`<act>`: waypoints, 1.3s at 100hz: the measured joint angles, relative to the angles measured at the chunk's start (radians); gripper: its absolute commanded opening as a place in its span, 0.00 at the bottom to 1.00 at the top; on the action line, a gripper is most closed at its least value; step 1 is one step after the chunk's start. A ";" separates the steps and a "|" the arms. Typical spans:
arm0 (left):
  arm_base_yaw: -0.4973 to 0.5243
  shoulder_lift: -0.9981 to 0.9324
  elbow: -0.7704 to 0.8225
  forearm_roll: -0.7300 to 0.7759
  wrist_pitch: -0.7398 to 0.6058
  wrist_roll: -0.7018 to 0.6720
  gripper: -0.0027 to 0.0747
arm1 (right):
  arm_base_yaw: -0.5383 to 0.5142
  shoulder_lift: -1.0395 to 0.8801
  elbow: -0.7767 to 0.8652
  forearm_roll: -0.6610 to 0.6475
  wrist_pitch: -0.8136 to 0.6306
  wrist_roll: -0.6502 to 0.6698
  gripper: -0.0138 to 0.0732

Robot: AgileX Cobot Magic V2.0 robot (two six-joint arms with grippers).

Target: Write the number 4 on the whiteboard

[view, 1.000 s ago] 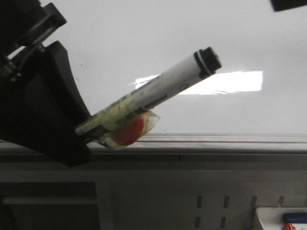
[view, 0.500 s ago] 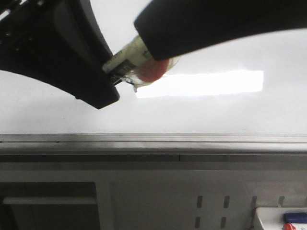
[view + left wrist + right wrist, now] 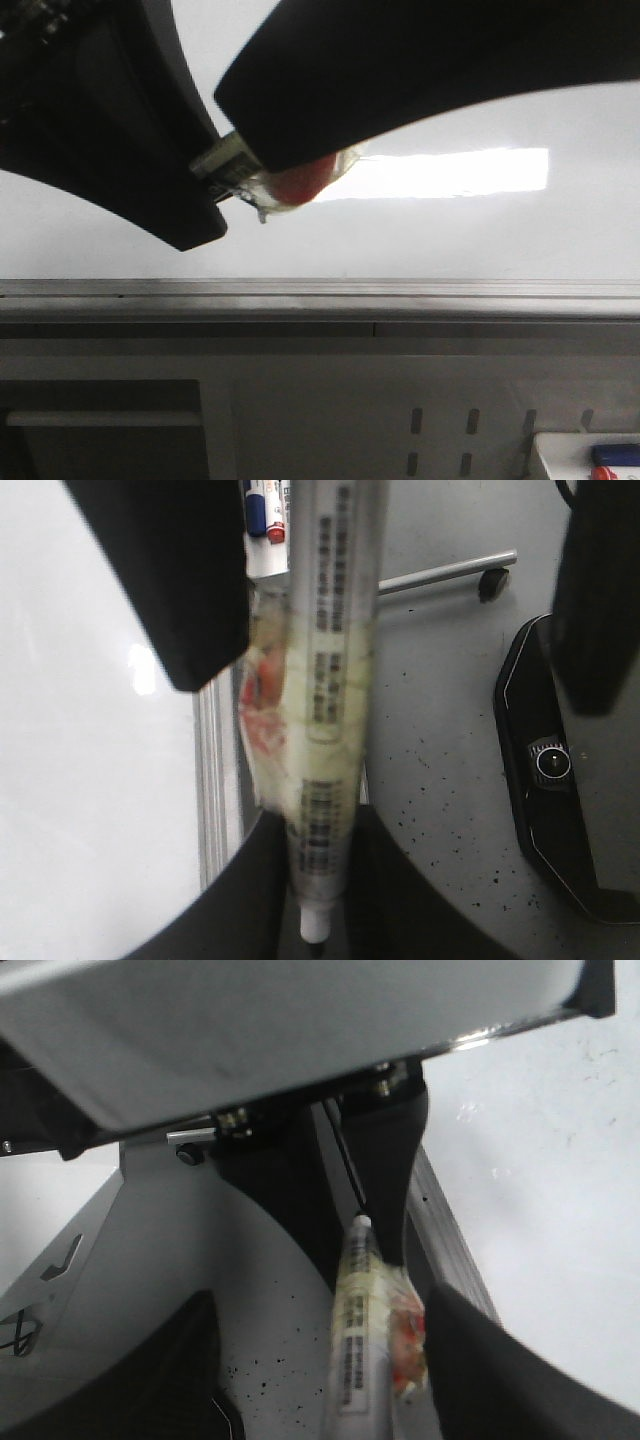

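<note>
Marker point(image 3: 228, 158) sits in the left gripper point(image 3: 215, 180), jaws closed on the barrel; the taped orange patch point(image 3: 300, 182) shows just past the grip. Left wrist view confirms it: barrel point(image 3: 325, 710) runs between the fingers, bare tip point(image 3: 315, 935) visible, cap off. Right arm point(image 3: 430, 80) crosses in front and hides most of the barrel in the front view. Right gripper point(image 3: 340, 1360): fingers sit either side of the barrel point(image 3: 352, 1360), but whether they close on it, cannot tell. Whiteboard point(image 3: 480, 240) fills the background, glare strip point(image 3: 450, 172) mid-right, rim along the lower edge. No number 4 visible on any exposed part of the board. Small tray point(image 3: 585, 460) with red and blue items at far right.

Judgement: still in marker prep or handover, writing not started. Next move needs one arm to own the marker, the other to back off, then the tip brought square to the board for the slanted stroke.
</note>
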 measured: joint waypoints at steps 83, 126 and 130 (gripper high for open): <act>0.000 -0.002 0.000 -0.017 0.024 -0.034 0.29 | 0.000 0.002 0.000 -0.011 -0.023 -0.002 0.08; 0.079 -0.196 0.033 -0.056 -0.030 -0.183 0.58 | -0.027 0.002 0.000 -0.036 -0.029 -0.002 0.09; 0.094 -0.223 0.054 -0.081 -0.052 -0.186 0.55 | -0.042 -0.002 0.000 -0.038 -0.029 -0.002 0.09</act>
